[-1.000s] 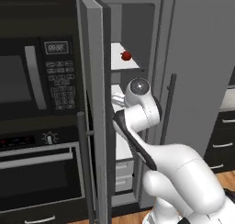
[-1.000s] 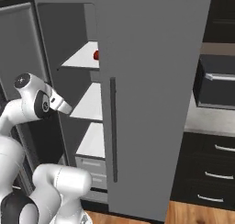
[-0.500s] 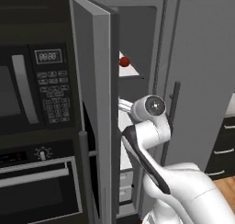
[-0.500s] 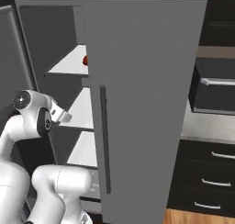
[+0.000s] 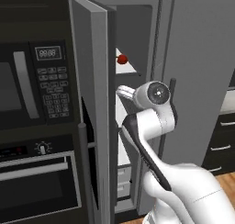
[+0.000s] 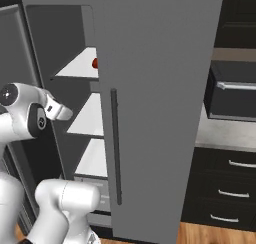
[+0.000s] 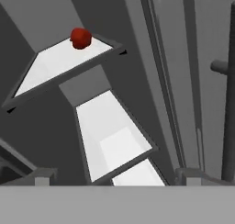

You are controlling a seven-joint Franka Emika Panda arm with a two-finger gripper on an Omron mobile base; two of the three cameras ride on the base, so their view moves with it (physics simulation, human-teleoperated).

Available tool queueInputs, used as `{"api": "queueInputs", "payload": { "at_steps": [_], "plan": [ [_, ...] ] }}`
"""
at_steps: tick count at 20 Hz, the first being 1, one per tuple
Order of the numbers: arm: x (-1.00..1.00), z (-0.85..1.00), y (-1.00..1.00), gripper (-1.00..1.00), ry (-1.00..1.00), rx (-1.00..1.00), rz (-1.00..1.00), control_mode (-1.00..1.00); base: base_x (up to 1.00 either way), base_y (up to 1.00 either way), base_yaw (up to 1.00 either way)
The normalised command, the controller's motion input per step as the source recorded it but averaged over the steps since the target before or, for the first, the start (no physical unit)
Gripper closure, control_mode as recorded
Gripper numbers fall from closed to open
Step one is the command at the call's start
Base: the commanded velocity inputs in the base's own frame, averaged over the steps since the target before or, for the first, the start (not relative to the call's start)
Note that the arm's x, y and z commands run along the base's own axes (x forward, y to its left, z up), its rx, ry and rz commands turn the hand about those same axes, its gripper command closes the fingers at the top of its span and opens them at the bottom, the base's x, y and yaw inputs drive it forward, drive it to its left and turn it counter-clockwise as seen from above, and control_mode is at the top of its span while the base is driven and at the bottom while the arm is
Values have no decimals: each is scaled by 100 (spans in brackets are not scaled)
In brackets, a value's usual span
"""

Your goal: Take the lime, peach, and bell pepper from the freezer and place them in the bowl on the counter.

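My arm reaching into the open freezer (image 5: 137, 44), where one red bell pepper (image 7: 80, 37) sits on the top shelf.

I count one bell pepper, near the right edge of the upper white shelf (image 7: 64, 62); it also shows as a red spot in the left base view (image 5: 121, 59) and half hidden behind the closed door's edge in the right base view (image 6: 94, 63). Three white shelves are stacked, with open space above each. The gap between the swung-open door (image 5: 92, 103) and the closed door (image 6: 160, 103) with its one long bar handle (image 6: 115, 145) is narrow. My elbow is bent, my wrist poked into that gap below the pepper's shelf. My gripper (image 7: 114, 175) holds nothing, its tips set wide apart.
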Motion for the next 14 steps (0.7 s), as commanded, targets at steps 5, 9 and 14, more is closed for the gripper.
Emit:
{"api": "queueInputs", "payload": {
  "at_steps": [5,9,14],
  "plan": [
    [18,100,-4,-100,7,5,0,-100,0,0,0],
    [3,92,0,-100,11,0,5,-100,0,0,0],
    [-1,9,-6,-100,0,-7,18,-100,0,0,0]
  ]
}}
